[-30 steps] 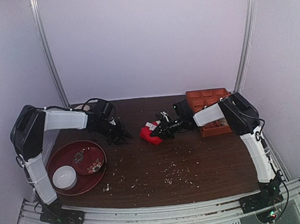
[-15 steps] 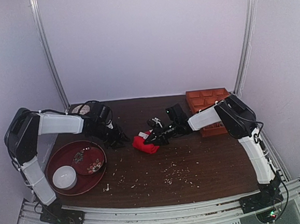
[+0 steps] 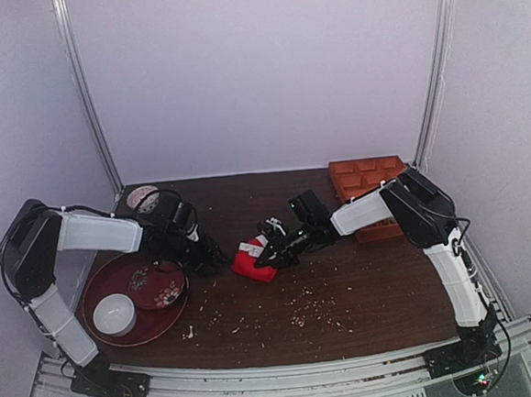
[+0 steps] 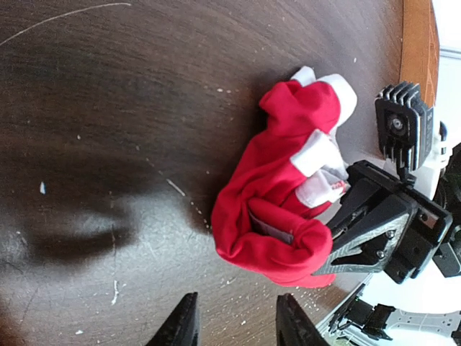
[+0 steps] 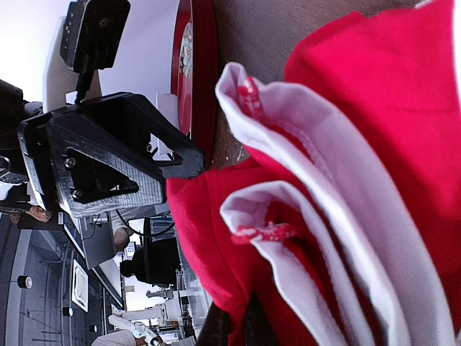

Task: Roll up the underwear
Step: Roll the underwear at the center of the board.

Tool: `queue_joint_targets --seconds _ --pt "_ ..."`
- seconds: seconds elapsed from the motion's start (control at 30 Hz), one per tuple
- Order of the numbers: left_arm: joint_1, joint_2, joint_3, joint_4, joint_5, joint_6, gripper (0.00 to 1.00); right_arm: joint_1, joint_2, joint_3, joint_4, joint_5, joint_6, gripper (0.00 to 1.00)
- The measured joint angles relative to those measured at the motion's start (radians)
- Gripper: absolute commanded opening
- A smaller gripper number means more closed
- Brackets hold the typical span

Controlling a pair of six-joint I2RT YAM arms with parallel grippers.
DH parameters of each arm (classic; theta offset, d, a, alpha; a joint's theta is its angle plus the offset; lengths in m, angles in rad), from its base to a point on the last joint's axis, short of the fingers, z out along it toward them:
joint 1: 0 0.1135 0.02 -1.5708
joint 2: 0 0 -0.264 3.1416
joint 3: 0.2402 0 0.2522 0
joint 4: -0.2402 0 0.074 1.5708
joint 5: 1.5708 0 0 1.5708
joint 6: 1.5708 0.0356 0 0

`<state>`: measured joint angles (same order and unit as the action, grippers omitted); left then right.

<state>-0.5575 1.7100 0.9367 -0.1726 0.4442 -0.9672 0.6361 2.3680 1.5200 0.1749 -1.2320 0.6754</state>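
Note:
The red underwear (image 3: 253, 259) with white trim lies bunched on the brown table at mid-table. It fills the right wrist view (image 5: 346, 180) and shows in the left wrist view (image 4: 288, 209). My right gripper (image 3: 271, 251) is shut on the underwear's right side; its fingertips (image 5: 234, 328) pinch the red fabric. My left gripper (image 3: 207, 255) is open and empty, just left of the underwear with a gap; its fingers (image 4: 184, 328) point at the bundle.
A red tray (image 3: 102, 289) at front left holds a white bowl (image 3: 114, 312) and a patterned dish (image 3: 155, 284). An orange compartment box (image 3: 371, 195) stands at back right. Crumbs (image 3: 311, 305) scatter on the table's front.
My right gripper has dragged the underwear left and a little toward the front. My left arm has drawn back left, toward the tray.

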Motion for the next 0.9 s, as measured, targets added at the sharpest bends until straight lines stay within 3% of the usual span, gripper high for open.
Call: queue_joint_targets --seconds 0.4,0.9 --pt "-0.023 0.024 -0.076 0.227 0.027 -0.082 0.43 0.0 -0.008 0.011 -0.089 0.021 -0.093 0.0" --pt "-0.042 0.113 -0.064 0.349 0.046 -0.123 0.45 0.0 -0.008 0.03 -0.15 0.024 -0.122 0.0"
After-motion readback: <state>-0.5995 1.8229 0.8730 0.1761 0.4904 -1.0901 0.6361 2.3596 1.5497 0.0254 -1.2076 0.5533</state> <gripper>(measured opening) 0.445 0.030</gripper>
